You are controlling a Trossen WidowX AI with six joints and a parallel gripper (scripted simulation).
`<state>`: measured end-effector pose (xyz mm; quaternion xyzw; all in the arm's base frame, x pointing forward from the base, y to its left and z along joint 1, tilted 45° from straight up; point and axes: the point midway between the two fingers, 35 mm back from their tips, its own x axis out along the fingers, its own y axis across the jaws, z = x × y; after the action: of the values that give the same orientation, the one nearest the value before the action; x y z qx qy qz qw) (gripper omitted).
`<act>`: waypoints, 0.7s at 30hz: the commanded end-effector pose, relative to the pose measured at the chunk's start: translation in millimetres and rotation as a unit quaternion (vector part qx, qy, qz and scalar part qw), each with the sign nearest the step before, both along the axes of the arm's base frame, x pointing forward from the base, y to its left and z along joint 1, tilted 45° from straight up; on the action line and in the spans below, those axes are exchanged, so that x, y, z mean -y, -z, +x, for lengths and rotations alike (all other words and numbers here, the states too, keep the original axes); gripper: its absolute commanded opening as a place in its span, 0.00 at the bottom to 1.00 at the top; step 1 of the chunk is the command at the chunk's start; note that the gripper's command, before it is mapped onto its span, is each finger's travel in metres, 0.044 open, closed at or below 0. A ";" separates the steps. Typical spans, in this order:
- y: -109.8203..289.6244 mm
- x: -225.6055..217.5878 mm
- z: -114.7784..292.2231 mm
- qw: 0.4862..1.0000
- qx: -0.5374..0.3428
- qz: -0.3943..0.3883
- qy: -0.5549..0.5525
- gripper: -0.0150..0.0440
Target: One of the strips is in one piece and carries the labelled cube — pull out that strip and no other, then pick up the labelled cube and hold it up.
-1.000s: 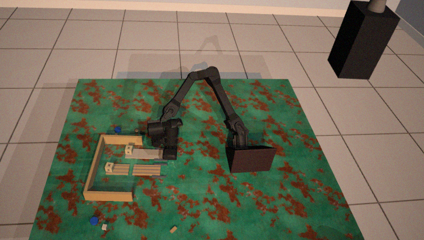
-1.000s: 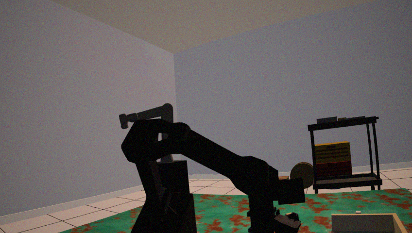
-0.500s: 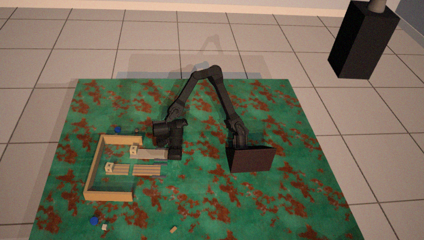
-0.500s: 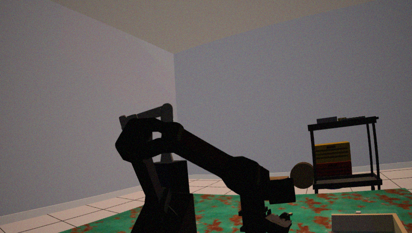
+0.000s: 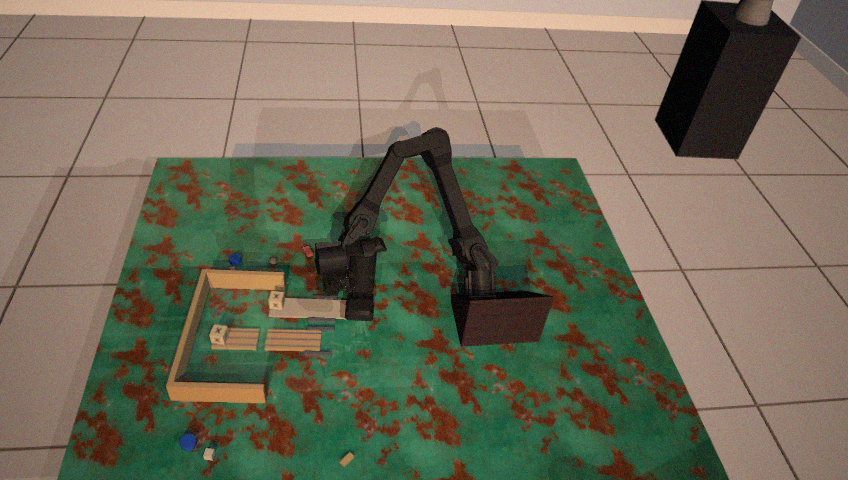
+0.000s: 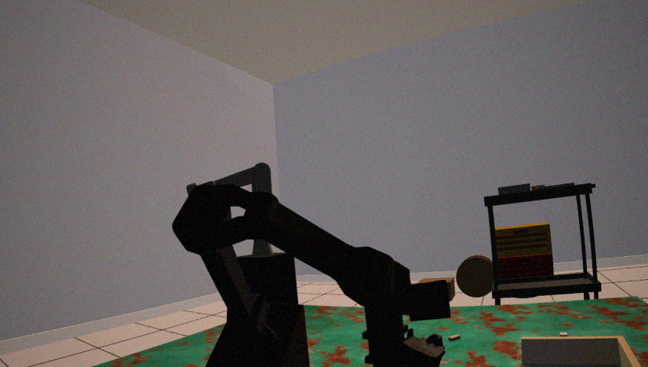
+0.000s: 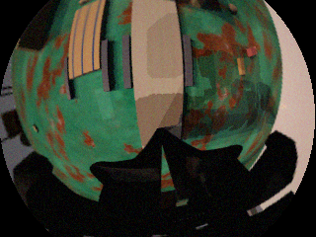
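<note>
A plain pale strip (image 5: 312, 307) (image 7: 157, 49) in one piece lies flat; a cream cube (image 5: 276, 299) with dark marks stands on its far end, near the wooden frame's upper wall end. A striped strip lies parallel to it in two pieces, a near piece (image 5: 292, 339) (image 7: 86, 39) and a far piece (image 5: 242, 338), with a gap between them. A second marked cube (image 5: 218, 334) stands on the far piece. My gripper (image 7: 160, 130) is shut, its tips together over the near end of the plain strip. Contact with the strip is hidden; the exterior view cuts off the tips.
A wooden frame (image 5: 216, 392) (image 6: 572, 337) is open toward the arm. Low grey rails (image 5: 321, 320) (image 7: 188, 59) flank the strips. Blue pieces (image 5: 235, 259) (image 5: 188, 441), a white block (image 5: 208, 454), a tan block (image 5: 346, 459) and a red block (image 5: 307, 251) lie outside the frame.
</note>
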<state>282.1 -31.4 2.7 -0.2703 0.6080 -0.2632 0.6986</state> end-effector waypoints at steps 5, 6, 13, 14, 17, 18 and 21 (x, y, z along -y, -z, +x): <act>5.3 4.7 -19.6 1.000 -0.012 0.001 0.007 0.25; 5.5 4.7 -21.0 1.000 -0.012 0.001 0.007 0.25; 6.5 5.1 -30.8 1.000 -0.012 0.001 0.007 0.25; 6.7 5.1 -32.1 1.000 -0.012 0.001 0.007 0.25; 7.2 5.3 -36.8 1.000 -0.013 0.001 0.007 0.25; 7.3 5.4 -38.3 1.000 -0.013 0.001 0.007 0.25; 7.8 5.5 -42.9 1.000 -0.013 0.001 0.007 0.25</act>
<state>252.7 -32.5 -0.4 -0.2709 0.6075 -0.2633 0.6988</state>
